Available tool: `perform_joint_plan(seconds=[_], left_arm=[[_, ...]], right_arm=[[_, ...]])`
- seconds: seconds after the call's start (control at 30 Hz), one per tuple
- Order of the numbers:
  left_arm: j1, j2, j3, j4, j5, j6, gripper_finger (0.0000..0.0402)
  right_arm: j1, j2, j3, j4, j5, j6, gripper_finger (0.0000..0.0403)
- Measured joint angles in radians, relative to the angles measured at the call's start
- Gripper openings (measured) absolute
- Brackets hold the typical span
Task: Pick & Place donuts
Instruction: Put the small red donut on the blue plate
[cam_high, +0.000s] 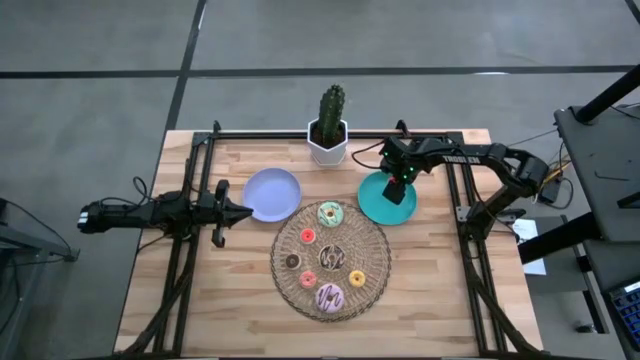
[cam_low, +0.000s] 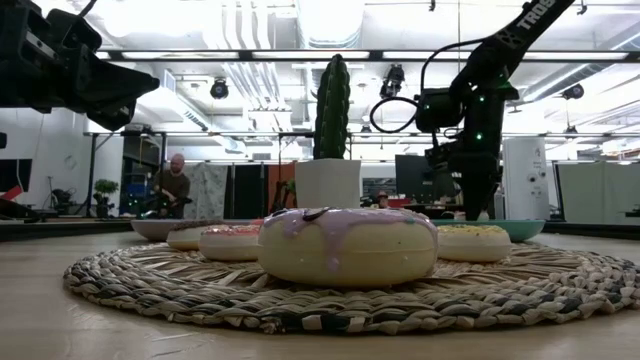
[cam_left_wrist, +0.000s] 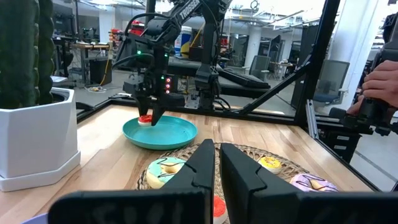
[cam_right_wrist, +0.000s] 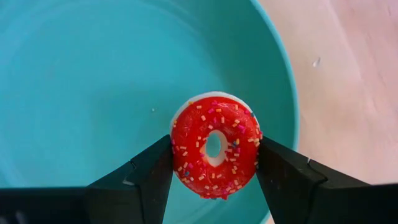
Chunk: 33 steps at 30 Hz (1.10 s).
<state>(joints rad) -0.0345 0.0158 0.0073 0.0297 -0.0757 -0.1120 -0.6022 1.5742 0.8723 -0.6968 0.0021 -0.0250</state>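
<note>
My right gripper (cam_high: 398, 190) points down over the teal plate (cam_high: 375, 205) and is shut on a small red donut (cam_right_wrist: 214, 144) with sprinkles. Several other donuts lie flat on the round woven mat (cam_high: 372, 240): a white-green one (cam_high: 329, 213), a brown-white one (cam_high: 331, 257), a pink one (cam_high: 330, 296) and tiny ones between them. My left gripper (cam_high: 245, 211) waits shut and level at the table's left, next to the lavender plate (cam_high: 272, 192). My right gripper pinches the red donut's outer rim (cam_right_wrist: 176, 149) on two opposite sides between its two fingers, coming from above and pointing down. The donut lies level, iced side up, low inside the teal plate (cam_left_wrist: 180, 132). Whether its underside touches the plate, I cannot tell.
A cactus in a white pot (cam_high: 329, 135) stands at the far edge between the two plates. Dark frame rails (cam_high: 190, 270) run along the table's left and right sides. Bare wood lies in front of the mat. People show in the room beyond.
</note>
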Motion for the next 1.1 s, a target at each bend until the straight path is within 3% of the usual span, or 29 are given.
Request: perform_joint_plan(seconds=[0.33,0.8,1.1], left_arm=[[0.000,0.000,0.000,0.000,0.000,0.000,0.0000],[0.000,0.000,0.000,0.000,0.000,0.000,0.0000],[0.000,0.000,0.000,0.000,0.000,0.000,0.0000]], right_arm=[[0.001,-0.007,-0.002,-0.004,0.000,0.007,0.0203],[0.042,-0.162,-0.078,-0.056,-0.001,0.046,0.0203],[0.071,-0.199,-0.136,-0.060,-0.002,0.071,0.0203]])
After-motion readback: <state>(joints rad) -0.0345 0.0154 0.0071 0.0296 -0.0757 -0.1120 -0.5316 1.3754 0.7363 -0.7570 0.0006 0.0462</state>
